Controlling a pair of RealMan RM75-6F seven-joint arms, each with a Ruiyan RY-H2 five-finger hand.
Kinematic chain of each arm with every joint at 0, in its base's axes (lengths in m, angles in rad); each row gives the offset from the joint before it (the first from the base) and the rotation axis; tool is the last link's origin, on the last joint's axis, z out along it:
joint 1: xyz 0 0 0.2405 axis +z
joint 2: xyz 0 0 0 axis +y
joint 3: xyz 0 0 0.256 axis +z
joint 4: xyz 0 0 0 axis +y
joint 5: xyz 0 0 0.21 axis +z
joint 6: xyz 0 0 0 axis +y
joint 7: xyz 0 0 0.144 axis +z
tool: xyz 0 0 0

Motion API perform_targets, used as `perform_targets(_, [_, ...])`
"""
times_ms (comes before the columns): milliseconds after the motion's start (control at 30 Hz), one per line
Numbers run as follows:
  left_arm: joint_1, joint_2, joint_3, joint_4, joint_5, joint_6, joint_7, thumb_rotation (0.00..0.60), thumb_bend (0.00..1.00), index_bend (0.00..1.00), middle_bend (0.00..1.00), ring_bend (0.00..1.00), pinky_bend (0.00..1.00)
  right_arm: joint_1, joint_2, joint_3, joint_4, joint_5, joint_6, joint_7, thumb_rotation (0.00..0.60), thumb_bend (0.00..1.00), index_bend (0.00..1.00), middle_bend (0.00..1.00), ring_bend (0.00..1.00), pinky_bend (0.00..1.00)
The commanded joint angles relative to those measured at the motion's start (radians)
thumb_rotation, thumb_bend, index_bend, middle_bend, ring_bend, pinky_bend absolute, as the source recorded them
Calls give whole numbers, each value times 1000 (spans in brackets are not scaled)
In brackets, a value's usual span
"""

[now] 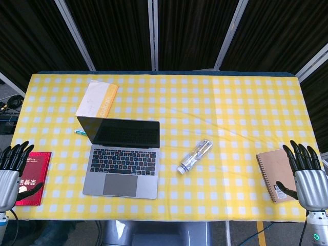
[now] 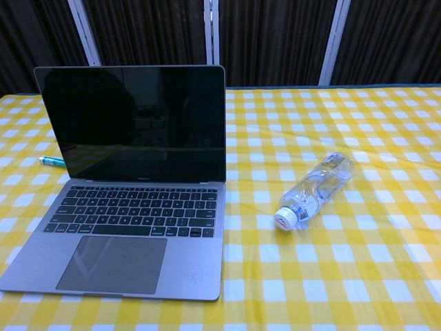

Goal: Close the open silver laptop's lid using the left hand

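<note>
While the left hand (image 1: 11,171) is hovering with fingers spread and holding nothing at the table's eight o'clock edge, the laptop (image 1: 123,156) is sitting open toward seven o'clock, and the right hand (image 1: 306,174) is hovering released at four o'clock.

**Metal, cloth, plastic and paper on the desk**

The silver laptop (image 2: 131,227) has a matt, brushed-looking metal body, a smooth trackpad, black matt keys and a glossy dark screen that throws reflections. The desk (image 1: 230,102) is covered in soft yellow-and-white checked cloth, lightly creased. The bottle (image 2: 315,189) is clear, shiny plastic. The brown notebook (image 1: 274,171) looks like matt card with a wire spiral. The red booklet (image 1: 34,177) has a slightly sheeny cover. Each robot hand, left (image 1: 11,171) and right (image 1: 306,171), shows satin grey metal with black fingers.
</note>
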Motion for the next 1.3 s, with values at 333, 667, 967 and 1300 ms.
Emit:
perform_targets(333, [-27,6,-16,-7,-43,-53,-33,600,82,0,0,0,0,0,6,0,-5,10,-10,8,600,0,55,0,0,0])
perform_targets(667, [-301,91,-158,-108,-210,-429,-69,600,1000,0,0,0,0,10,7,5,10,37,-42,27,600,0,55,0,0,0])
perform_targets(967, [-543,15,-287,-77,-487,-607,108,600,1000,0,0,0,0,11,10,12,28,69,-60,58,600,0,55,0,0,0])
perform_targets(1300, [-680,-112,-266,27,-693,-668,231,600,1000,35,1,0,0,18,4,13,35,82,-79,57,600,0,55,0,0,0])
